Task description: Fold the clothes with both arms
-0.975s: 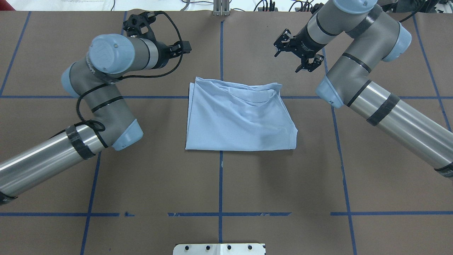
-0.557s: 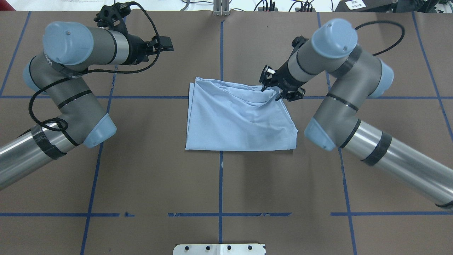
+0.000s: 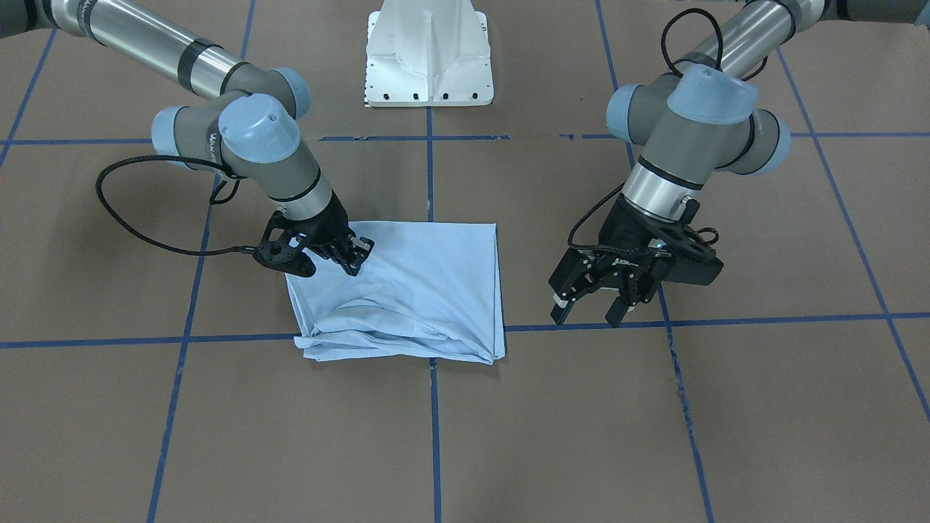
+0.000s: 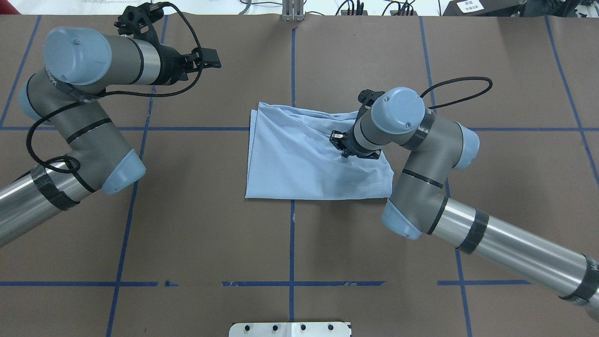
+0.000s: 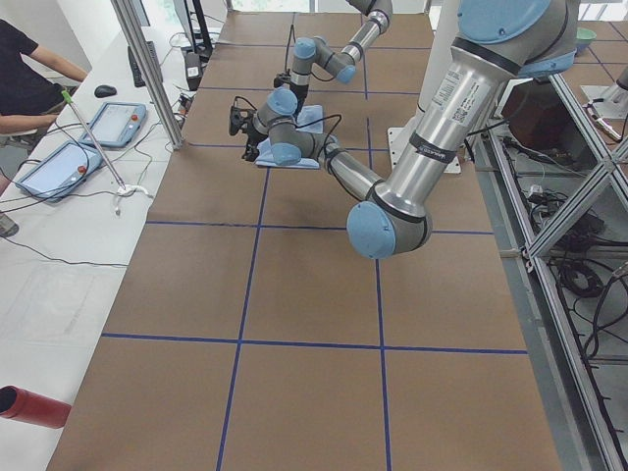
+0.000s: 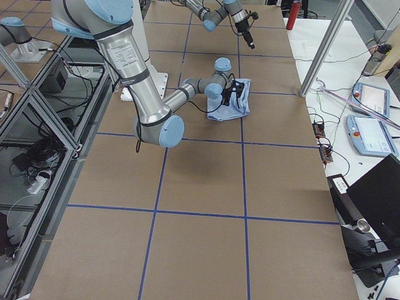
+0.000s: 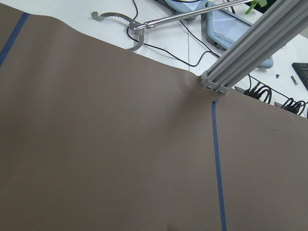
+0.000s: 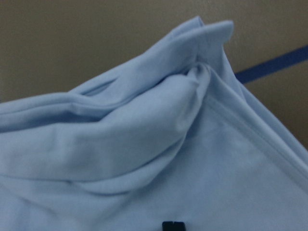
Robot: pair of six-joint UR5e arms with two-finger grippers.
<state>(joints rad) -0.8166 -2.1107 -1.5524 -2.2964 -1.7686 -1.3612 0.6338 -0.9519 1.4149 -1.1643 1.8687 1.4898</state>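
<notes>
Judging the fold nearly done, we see on the table (image 4: 187, 234), at centre, the squared T-shirt (image 4: 299, 164). The right gripper (image 4: 343, 146) touches its 3 o'clock side, though we cannot tell its grip. The left gripper (image 3: 590, 311) hangs spread at 10 o'clock. Next we would flatten the rumpled 12 o'clock edge.

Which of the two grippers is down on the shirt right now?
The right gripper, pressed onto the T-shirt; the left gripper hangs open over bare table beside it.

overhead: looks down; front: opposite; both share T-shirt (image 4: 290, 164); right wrist: seemingly close-up
</notes>
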